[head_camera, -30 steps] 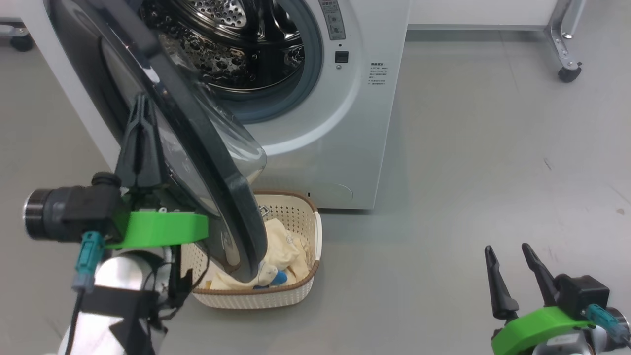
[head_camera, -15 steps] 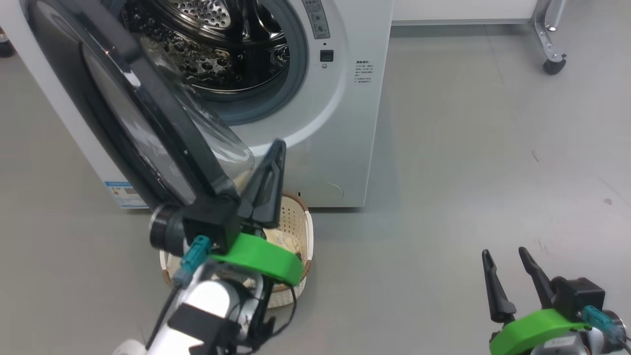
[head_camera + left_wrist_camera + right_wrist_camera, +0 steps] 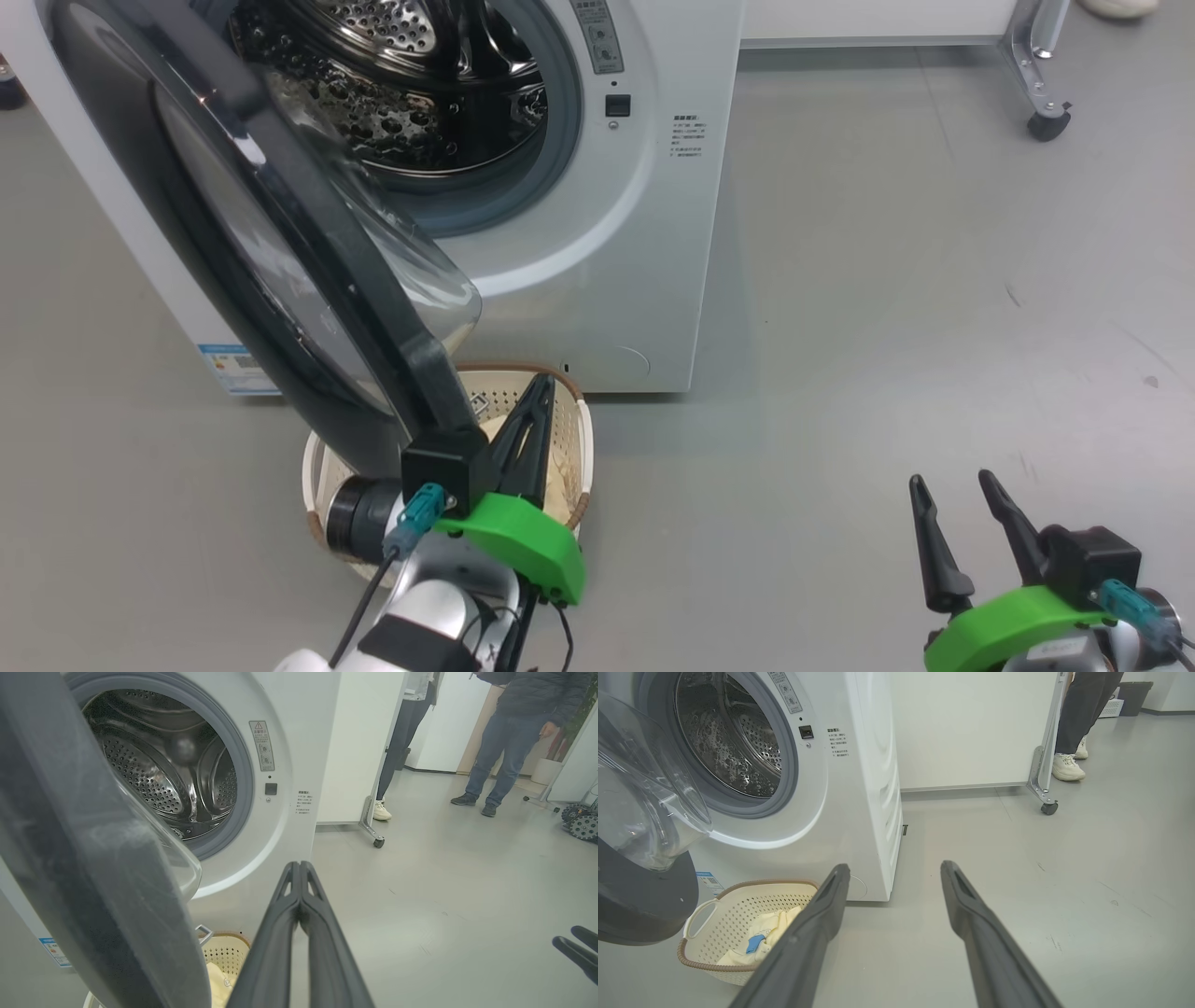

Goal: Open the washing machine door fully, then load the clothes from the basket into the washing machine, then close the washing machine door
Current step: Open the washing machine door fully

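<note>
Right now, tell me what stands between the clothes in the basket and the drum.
The open washing machine door overhangs the basket's left side, and the shut left hand hovers above the clothes. The drum mouth itself looks unblocked.

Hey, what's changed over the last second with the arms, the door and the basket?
The left gripper, shut and empty, left the outer side of the washing machine door, swung under its lower edge and now sits over the basket. Nothing was grasped or released. The door, the clothes in the basket and the open right gripper stayed put.
</note>
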You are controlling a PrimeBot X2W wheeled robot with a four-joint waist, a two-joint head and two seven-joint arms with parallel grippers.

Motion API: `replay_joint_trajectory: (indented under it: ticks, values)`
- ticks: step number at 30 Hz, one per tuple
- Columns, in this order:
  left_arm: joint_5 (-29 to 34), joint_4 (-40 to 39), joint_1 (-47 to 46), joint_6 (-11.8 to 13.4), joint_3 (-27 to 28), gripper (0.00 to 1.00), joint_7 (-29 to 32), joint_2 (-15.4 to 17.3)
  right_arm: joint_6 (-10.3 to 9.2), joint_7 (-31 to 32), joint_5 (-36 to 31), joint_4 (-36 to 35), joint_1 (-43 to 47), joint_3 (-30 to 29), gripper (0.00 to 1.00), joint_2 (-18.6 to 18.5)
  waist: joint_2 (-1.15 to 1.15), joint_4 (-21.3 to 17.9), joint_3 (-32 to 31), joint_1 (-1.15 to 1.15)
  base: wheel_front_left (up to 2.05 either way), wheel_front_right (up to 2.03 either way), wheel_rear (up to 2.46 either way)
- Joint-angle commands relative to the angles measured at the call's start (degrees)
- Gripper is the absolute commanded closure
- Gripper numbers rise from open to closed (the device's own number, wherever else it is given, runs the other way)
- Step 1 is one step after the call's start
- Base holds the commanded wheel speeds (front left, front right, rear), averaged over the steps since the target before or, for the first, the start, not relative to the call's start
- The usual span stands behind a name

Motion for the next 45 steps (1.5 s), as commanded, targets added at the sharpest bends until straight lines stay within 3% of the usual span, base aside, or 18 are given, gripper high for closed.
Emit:
replay_joint_trajectory:
  ticks: [1,20,32,45]
  values:
    - [-0.33,-1.02,-2.33,0.42,2.04,1.00,-0.69,0.06,0.21,-0.15,-0.14,-1.53,-2.56,1.36,0.00,-0.54,0.00,0.03,-0.04,0.00,0.00,0.00,0.00]
    - [-1.57,5.15,-3.34,3.19,6.39,1.00,-3.34,3.11,0.21,0.13,-0.14,-1.16,-3.34,0.68,0.00,-0.54,0.00,1.22,0.85,0.00,0.00,0.00,0.00]
    - [-0.86,2.88,-1.69,4.88,6.52,1.00,-4.41,4.63,0.21,0.00,-0.77,-0.53,-5.01,0.72,0.00,-0.54,0.00,3.27,1.69,0.00,0.00,0.00,0.00]
    - [0.33,-3.39,3.59,8.84,6.90,1.00,-3.88,7.28,0.21,-0.05,-0.53,0.40,-5.18,0.91,0.00,-0.54,0.00,7.49,1.75,0.00,0.00,0.00,0.00]
